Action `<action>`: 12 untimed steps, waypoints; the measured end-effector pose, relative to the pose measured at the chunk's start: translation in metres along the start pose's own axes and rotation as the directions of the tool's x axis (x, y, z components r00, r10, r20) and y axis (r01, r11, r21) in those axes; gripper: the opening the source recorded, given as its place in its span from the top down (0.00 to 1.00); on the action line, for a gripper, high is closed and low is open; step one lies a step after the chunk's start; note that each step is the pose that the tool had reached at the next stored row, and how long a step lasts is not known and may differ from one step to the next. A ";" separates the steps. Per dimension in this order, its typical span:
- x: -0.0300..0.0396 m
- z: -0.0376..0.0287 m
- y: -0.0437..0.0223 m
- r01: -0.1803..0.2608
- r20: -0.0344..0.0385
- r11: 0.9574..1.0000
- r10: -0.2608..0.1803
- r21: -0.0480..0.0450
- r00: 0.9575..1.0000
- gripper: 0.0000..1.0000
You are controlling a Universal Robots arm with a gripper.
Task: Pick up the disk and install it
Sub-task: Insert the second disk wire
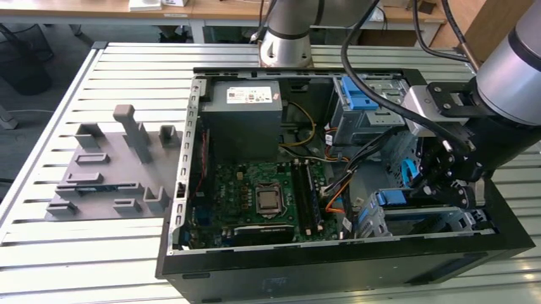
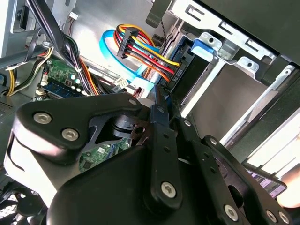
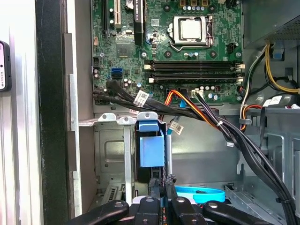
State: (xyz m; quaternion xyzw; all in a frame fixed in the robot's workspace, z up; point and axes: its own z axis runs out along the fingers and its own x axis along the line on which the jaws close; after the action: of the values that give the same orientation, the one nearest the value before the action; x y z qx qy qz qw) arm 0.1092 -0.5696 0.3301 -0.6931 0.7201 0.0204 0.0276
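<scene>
The disk point(image 1: 404, 197) sits on edge in the drive bay at the computer case's front corner, on the exterior view's right, with its blue carrier frame showing. In the first wrist view its blue tab point(image 3: 151, 149) stands between the bay's metal walls. The second wrist view shows its dark end point(image 2: 190, 70) with coloured power wires plugged in beside it. My gripper point(image 1: 435, 190) hangs just over the bay. Its black fingers point(image 3: 161, 187) are nearly closed in both wrist views, tips point(image 2: 160, 101) right at the disk's near end, with something thin held between them.
The open case point(image 1: 338, 266) lies on a slatted table. Inside are the motherboard point(image 1: 262, 196), a grey power supply point(image 1: 245, 111) and a silver cage with a blue latch point(image 1: 363, 101). Cable bundles point(image 3: 211, 117) and a blue data cable point(image 3: 199, 193) crowd the bay. A grey fixture plate point(image 1: 110, 171) lies on the exterior view's left.
</scene>
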 end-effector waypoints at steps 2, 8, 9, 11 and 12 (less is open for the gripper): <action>0.0000 0.0000 0.0000 0.000 0.000 1.000 0.000 0.000 1.000 0.84; 0.0000 0.0001 0.0000 0.000 0.000 1.000 0.000 0.000 1.000 0.76; 0.0000 0.0001 0.0000 0.000 0.000 1.000 0.000 0.000 1.000 0.76; 0.0000 -0.0007 0.0000 0.000 0.000 1.000 0.000 0.000 1.000 0.76; -0.0001 -0.0012 0.0000 0.000 0.000 1.000 0.000 0.000 1.000 0.76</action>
State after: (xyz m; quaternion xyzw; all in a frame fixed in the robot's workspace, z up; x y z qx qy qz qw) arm 0.1092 -0.5696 0.3313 -0.6931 0.7201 0.0205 0.0277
